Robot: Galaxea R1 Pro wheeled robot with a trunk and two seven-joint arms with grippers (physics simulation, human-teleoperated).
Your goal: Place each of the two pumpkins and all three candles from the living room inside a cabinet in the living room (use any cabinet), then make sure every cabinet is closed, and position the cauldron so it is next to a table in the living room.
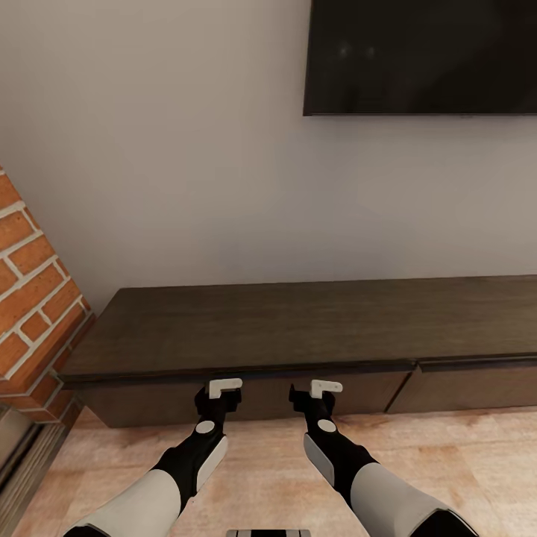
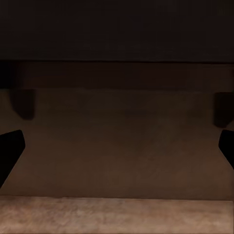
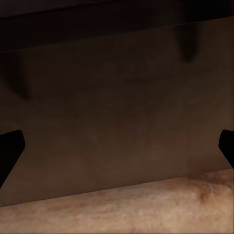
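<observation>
Now both arms are reaching low: the cabinet [image 1: 298, 350] drawer front is lying dead ahead of the left claw [image 1: 221, 395] and right claw [image 1: 319, 397], both spread wide, holding nothing.

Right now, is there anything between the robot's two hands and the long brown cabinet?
No. In the head view both grippers, left and right, sit right at the cabinet front. The wrist views show bare drawer front between the open jaws.

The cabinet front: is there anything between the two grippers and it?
Nothing visible does. In the head view the left gripper and right gripper sit right at the dark drawer front of the cabinet, jaws spread wide. Both wrist views show bare drawer front and floor below.
</observation>
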